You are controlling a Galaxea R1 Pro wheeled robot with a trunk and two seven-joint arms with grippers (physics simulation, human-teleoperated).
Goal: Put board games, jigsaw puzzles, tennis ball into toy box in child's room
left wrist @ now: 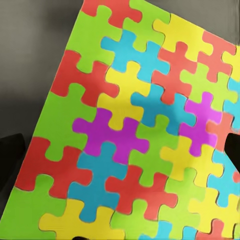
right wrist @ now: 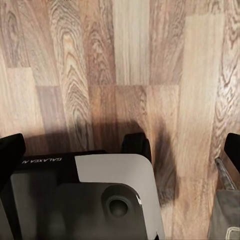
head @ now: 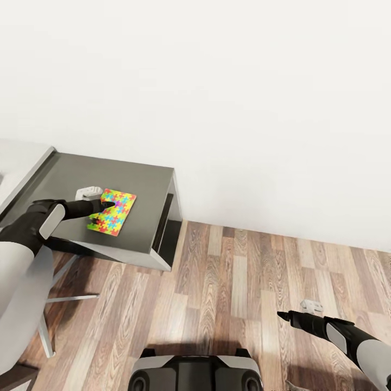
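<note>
One jigsaw puzzle (head: 114,213), a flat board of yellow, green, blue and red pieces, lies on the dark grey lower section of the table (head: 146,182). My left gripper (head: 110,206) hangs over the puzzle's near-left part, open. In the left wrist view the puzzle (left wrist: 135,125) is very close, with one dark fingertip at each side edge of it (left wrist: 11,150). My right gripper (head: 283,315) is open and holds nothing, low over the wood floor at the right; its wrist view looks down on floor planks (right wrist: 125,60). The toy box, board games and tennis ball are out of view.
The pale grey desk top (head: 16,160) adjoins the cabinet on the left. A white wall rises behind. Pale chair legs (head: 60,298) stand at lower left beside my left arm. Wood floor (head: 244,271) spreads right of the cabinet. My base (head: 195,372) sits at the bottom.
</note>
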